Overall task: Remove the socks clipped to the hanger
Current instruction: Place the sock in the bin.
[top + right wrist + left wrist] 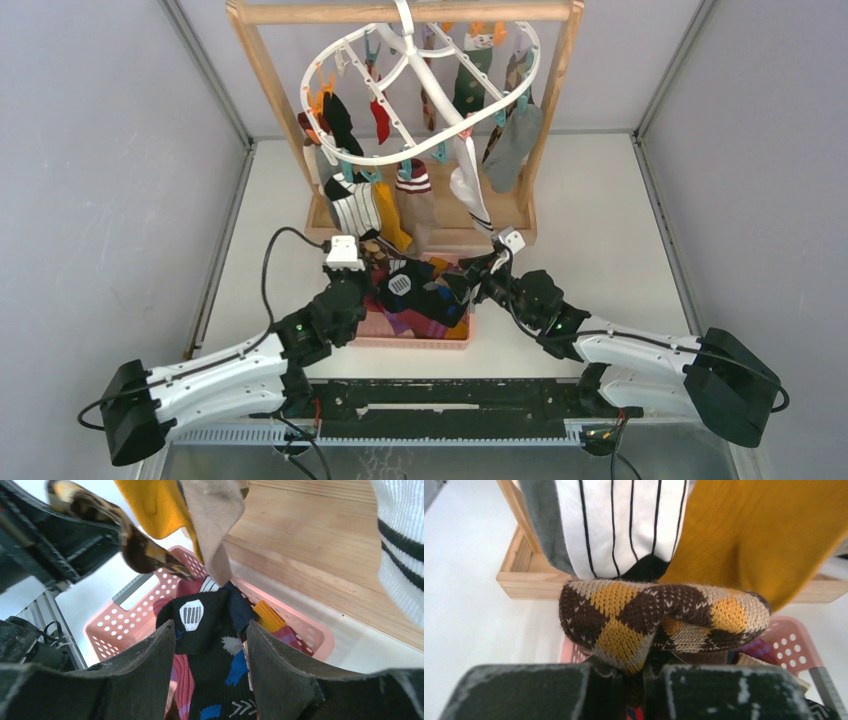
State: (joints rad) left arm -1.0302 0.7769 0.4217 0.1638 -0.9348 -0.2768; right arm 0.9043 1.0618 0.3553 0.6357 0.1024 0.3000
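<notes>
The white oval hanger [400,158] hangs from a wooden frame and several socks are clipped to it. They include a white one with thin black stripes [355,205], a mustard one [392,225] and a grey one [515,145]. My left gripper [644,672] is shut on a brown and yellow argyle sock [649,615], just below the striped and mustard socks and over the pink basket [791,640]. My right gripper [210,625] stands open over the basket. A black sock with blue patches [215,665] lies below, between its fingers.
The pink perforated basket [420,340] sits in front of the wooden frame's base [310,545] and holds several loose socks. Wooden uprights [270,80] stand on either side of the hanger. Grey walls close in the left and right sides of the table.
</notes>
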